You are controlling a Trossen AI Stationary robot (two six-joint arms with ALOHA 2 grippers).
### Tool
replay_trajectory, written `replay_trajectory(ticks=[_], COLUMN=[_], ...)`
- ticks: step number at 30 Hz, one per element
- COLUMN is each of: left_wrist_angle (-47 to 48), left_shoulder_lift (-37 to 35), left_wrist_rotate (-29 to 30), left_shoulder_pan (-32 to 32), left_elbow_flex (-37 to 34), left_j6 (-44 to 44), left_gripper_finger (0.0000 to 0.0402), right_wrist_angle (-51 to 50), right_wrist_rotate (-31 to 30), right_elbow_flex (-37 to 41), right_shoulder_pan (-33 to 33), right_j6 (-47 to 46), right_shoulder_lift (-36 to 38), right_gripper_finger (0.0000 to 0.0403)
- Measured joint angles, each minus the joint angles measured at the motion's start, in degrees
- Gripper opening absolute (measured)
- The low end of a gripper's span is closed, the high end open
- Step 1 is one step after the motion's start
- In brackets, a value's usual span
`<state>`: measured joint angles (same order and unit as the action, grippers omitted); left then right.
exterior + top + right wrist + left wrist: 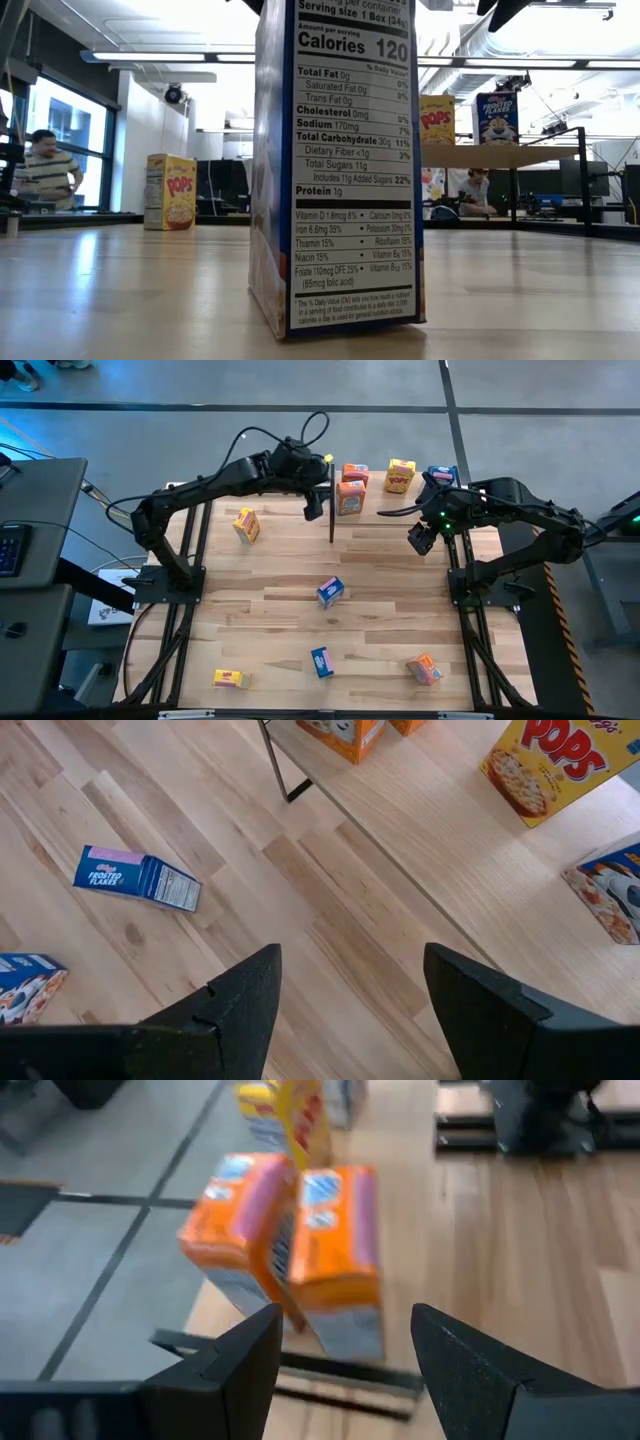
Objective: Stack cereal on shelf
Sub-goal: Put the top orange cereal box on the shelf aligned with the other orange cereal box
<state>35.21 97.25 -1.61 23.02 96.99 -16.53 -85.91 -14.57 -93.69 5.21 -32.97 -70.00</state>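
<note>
From above, my left gripper (314,507) hung empty by the shelf (420,510), where four cereal boxes stood; five lay on the table. The yellow box (246,525) sat nearest, on its own side. In my left wrist view, the fingers (240,1365) gaped apart facing the orange boxes (325,1250). My right gripper (350,1010) stood open, empty.

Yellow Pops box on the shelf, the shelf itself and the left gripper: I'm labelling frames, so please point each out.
Yellow Pops box (400,475), high view, its printed front.
Shelf (440,830), right wrist view, bare board top.
Left gripper (345,1365), left wrist view, midway between its open fingertips.
</note>
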Motion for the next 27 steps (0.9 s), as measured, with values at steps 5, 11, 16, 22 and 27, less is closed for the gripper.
replay_trajectory(ticks=[5, 11, 16, 22, 27], left_wrist_angle=[3.5, -1.0, -4.9, -6.3, -8.4], left_shoulder_lift=[0.0, 0.1, 0.9, 1.8, 3.7], left_wrist_rotate=[0.0, 0.0, -0.2, 0.7, 0.5], left_shoulder_pan=[-1.6, -3.5, -3.8, -3.9, -3.5], left_elbow_flex=[-1.5, -5.3, -6.4, -6.4, -6.4], left_j6=[-0.1, -0.1, 0.5, 1.4, 1.4], left_gripper_finger=[0.0214, 0.0214, 0.0214, 0.0214, 0.0214], right_wrist_angle=[0.0, 0.0, 0.0, 0.0, 0.0], right_wrist_rotate=[0.0, 0.0, 0.0, 0.0, 0.0], right_elbow_flex=[0.0, 0.0, 0.0, 0.0, 0.0], right_shoulder_pan=[0.0, 0.0, 0.0, 0.0, 0.0], right_j6=[0.0, 0.0, 0.0, 0.0, 0.0], right_shoulder_lift=[0.0, 0.0, 0.0, 0.0, 0.0], right_gripper_finger=[0.0239, 0.0239, 0.0239, 0.0239, 0.0239])
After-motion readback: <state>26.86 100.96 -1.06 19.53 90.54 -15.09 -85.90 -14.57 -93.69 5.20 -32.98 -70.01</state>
